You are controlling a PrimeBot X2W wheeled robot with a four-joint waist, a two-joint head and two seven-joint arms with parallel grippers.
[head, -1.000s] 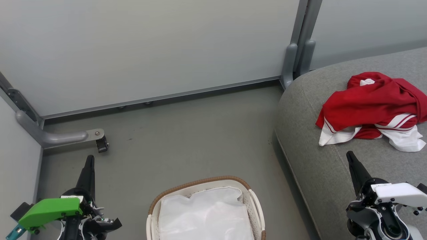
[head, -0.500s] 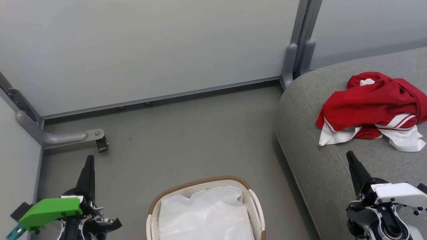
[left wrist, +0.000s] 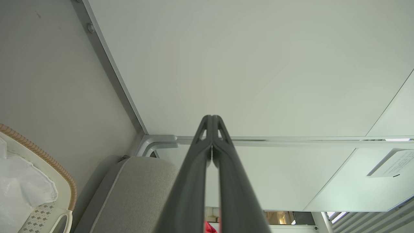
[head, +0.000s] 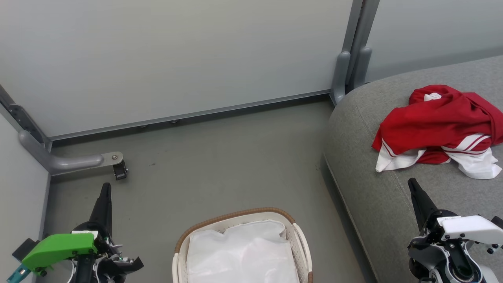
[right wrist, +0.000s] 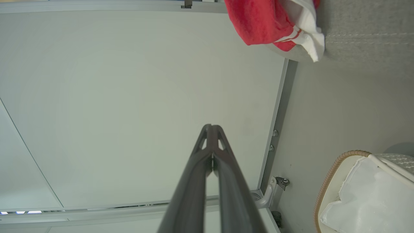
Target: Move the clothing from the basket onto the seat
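Left hand (head: 105,188) at the lower left, over the floor (head: 220,165), and right hand (head: 412,185) at the lower right, over the front of the seat (head: 369,204), are both clenched on nothing. Each wrist view shows its own two dark fingers pressed together tip to tip. The clothing (head: 436,122) lies in a crumpled heap on the seat, red on top with white panels and thin red stripes spilling out at the near edge, well apart from the basket (head: 235,215). From the head we see into the basket, which stands on the floor between the hands and holds the white liner (head: 243,251). The right wrist view gives us the heap from the side, a white corner hanging at the cushion's rounded edge, and a small caster (right wrist: 282,182) at the foot of the wall panel (right wrist: 129,97). The left wrist view gives us the seat's end and a white sign (left wrist: 389,163) on a panel, its print too small to read. Crumpled as the clothing is, we can read no lettering on it. Held against the pictures from a second and half a second ago, we find nothing changed: both hands, the clothing and the basket are where they were.
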